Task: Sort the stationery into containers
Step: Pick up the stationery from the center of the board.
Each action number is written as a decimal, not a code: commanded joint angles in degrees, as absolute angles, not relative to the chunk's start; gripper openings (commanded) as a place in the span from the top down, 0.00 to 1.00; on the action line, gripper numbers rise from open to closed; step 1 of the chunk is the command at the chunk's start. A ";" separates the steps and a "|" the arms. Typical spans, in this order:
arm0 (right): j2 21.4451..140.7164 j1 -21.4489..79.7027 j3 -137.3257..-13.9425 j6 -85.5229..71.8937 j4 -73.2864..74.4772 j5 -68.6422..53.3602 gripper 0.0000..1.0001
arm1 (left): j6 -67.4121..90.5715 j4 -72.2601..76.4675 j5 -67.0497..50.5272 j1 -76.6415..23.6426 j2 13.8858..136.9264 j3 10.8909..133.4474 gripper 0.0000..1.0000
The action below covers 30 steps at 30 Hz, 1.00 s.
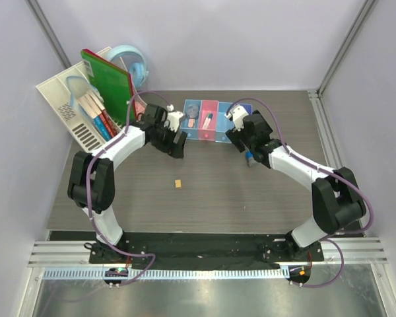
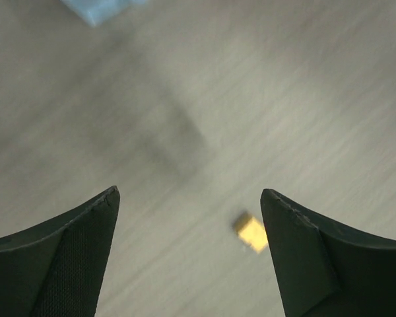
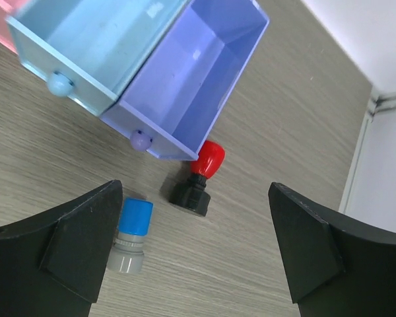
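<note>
Right gripper (image 3: 195, 191) spread wide, empty. Red-and-black cylinder (image 3: 198, 179) on the tabletop (image 3: 46, 158), centred between my jaws, red end toward the violet-blue bin (image 3: 208, 72) just beyond; blue-grey cylinder (image 3: 132, 238) beside one finger. Left gripper (image 2: 190, 195) spread too, orange block (image 2: 252, 232) off-centre below.

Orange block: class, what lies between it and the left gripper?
Only bare table separates the orange block from the open left gripper. The top view shows the gap; the left wrist view shows it too.
</note>
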<state>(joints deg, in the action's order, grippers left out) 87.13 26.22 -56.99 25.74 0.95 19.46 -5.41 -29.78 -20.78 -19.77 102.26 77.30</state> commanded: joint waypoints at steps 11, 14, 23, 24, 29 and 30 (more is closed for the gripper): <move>94.30 19.95 -57.83 19.95 5.01 12.32 0.11 | -15.03 -48.86 -22.59 -20.92 97.30 72.51 0.13; 95.53 19.95 -57.92 19.51 6.06 11.34 0.13 | -15.82 -49.83 -21.80 -21.88 97.38 71.63 0.12; 93.96 19.78 -58.97 19.25 6.50 12.13 0.14 | -15.12 -52.21 -22.67 -24.70 101.69 71.37 0.02; 93.52 19.95 -58.97 19.34 6.50 12.04 0.14 | -15.12 -52.29 -22.76 -24.96 102.39 71.45 0.01; 90.88 19.86 -58.71 19.86 6.94 12.57 0.14 | -14.94 -49.66 -20.05 -27.42 102.74 70.23 0.00; 89.75 19.78 -58.62 20.04 7.03 12.57 0.14 | -15.12 -49.22 -19.26 -27.94 102.83 69.88 0.00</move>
<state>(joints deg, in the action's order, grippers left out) 95.07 19.97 -56.99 20.40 7.86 12.64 -15.18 -50.39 -20.88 -26.04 103.00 70.76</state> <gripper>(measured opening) 0.860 0.996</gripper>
